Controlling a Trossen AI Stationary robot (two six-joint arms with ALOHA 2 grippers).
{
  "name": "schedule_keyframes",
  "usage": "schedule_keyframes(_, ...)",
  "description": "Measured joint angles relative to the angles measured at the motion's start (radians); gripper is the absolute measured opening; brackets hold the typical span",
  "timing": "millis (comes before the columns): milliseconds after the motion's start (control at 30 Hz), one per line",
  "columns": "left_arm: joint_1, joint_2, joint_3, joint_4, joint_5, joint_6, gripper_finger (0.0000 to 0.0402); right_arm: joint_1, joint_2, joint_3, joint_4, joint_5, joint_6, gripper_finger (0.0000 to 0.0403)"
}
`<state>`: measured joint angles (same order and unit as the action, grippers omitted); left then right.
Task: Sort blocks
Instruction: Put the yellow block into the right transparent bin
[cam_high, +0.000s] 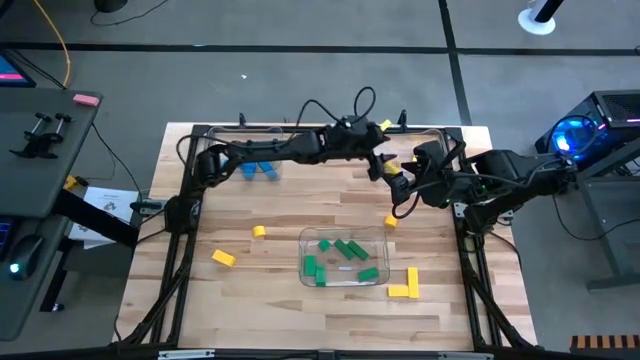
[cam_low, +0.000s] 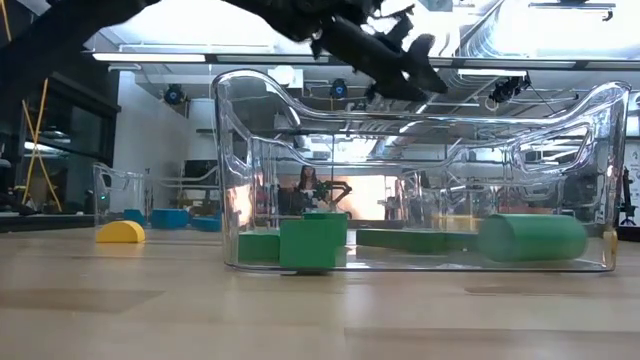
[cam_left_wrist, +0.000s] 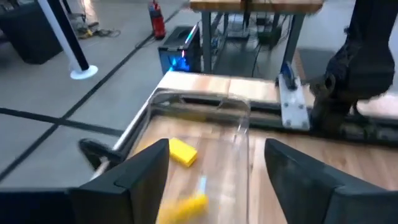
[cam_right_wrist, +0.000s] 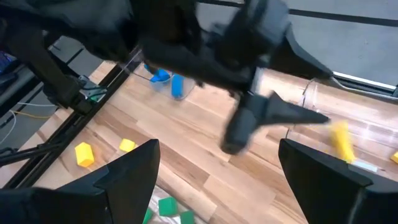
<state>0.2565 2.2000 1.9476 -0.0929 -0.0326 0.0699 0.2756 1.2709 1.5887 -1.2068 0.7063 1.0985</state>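
My left gripper (cam_high: 378, 165) (cam_left_wrist: 216, 149) is open and holds nothing. It hangs over the clear tray (cam_left_wrist: 239, 118) at the table's far right side, where yellow blocks (cam_left_wrist: 182, 151) lie. My right gripper (cam_high: 398, 190) (cam_right_wrist: 217, 149) is open too, just near of the left one, above the table. Green blocks (cam_high: 345, 250) lie in a clear tray (cam_low: 230, 150) near the middle. Blue blocks (cam_high: 258, 170) sit at the far left. Loose yellow blocks (cam_high: 223, 258) (cam_high: 391, 221) (cam_high: 408, 285) rest flat on the wood.
The two arms reach close together over the table's far right part. A black frame (cam_high: 180, 250) runs along the table's left and right edges. A strip of bare wood (cam_high: 300, 320) runs along the near edge.
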Motion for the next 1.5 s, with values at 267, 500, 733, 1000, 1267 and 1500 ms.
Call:
schedule_keyframes(267, 0.024, -0.236, 0.001, -0.478, 0.090, -0.033, 0.0259, 0.000, 0.000, 0.000, -0.005, 0.030, -0.014, 0.0326)
schedule_keyframes(500, -0.089, -0.497, -0.350, -0.554, 0.258, -0.089, 0.0259, 0.002, 0.022, 0.000, -0.020, -0.010, -0.043, 0.0326)
schedule_keyframes(733, -0.334, -0.809, -1.005, -0.192, 0.128, -0.285, 0.0259, 0.002, 0.064, 0.000, -0.025, -0.044, -0.052, 0.0326)
schedule_keyframes(1000, -0.474, -0.947, -1.252, -0.581, -0.151, -0.299, 0.0259, -0.001, 0.074, 0.000, -0.035, -0.039, -0.068, 0.0326)
schedule_keyframes(1267, -0.393, -0.900, -1.252, -0.592, -0.050, -0.294, 0.0259, -0.002, 0.074, 0.000, -0.039, -0.029, -0.069, 0.0326)
schedule_keyframes(1500, -0.362, -0.770, -1.252, -0.551, -0.046, -0.298, 0.0259, -0.002, 0.074, 0.000, -0.042, -0.029, -0.071, 0.0326)
